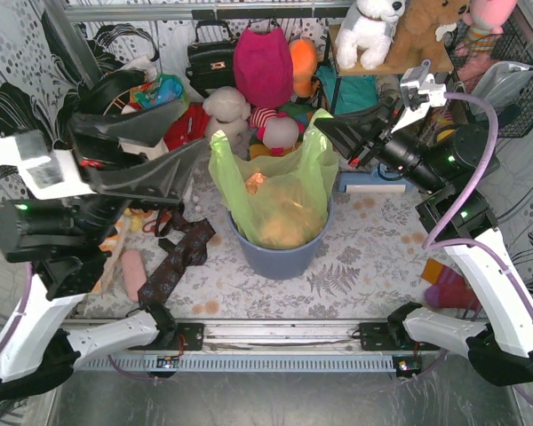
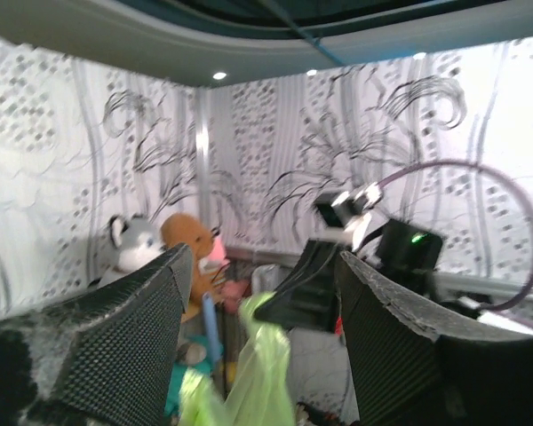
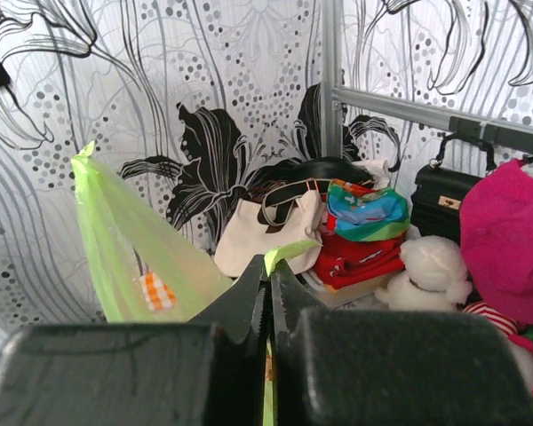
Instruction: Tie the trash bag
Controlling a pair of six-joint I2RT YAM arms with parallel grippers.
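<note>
The trash bag (image 1: 280, 191) sits in the blue-grey bin (image 1: 280, 257) at the middle of the desk (image 1: 364, 257). Its mouth is open and its two upper corners rise in peaks above the rim. Tan crumpled paper shows through the plastic low in the bag.

Left gripper (image 1: 195, 126): fingers (image 2: 133, 337) spread wide, level with the bag's left peak. In the left wrist view the green film rises into the gap between them, and neither finger visibly presses it.

Right gripper (image 1: 320, 125): fingers (image 3: 240, 297) pressed together, pinching the bag's right peak. In the right wrist view a thin green strip emerges at the fingertips. The film runs taut from this pinch down to the bin.

A magenta bag (image 1: 262, 62) and plush toys (image 1: 226, 106) lie behind the bin.
</note>
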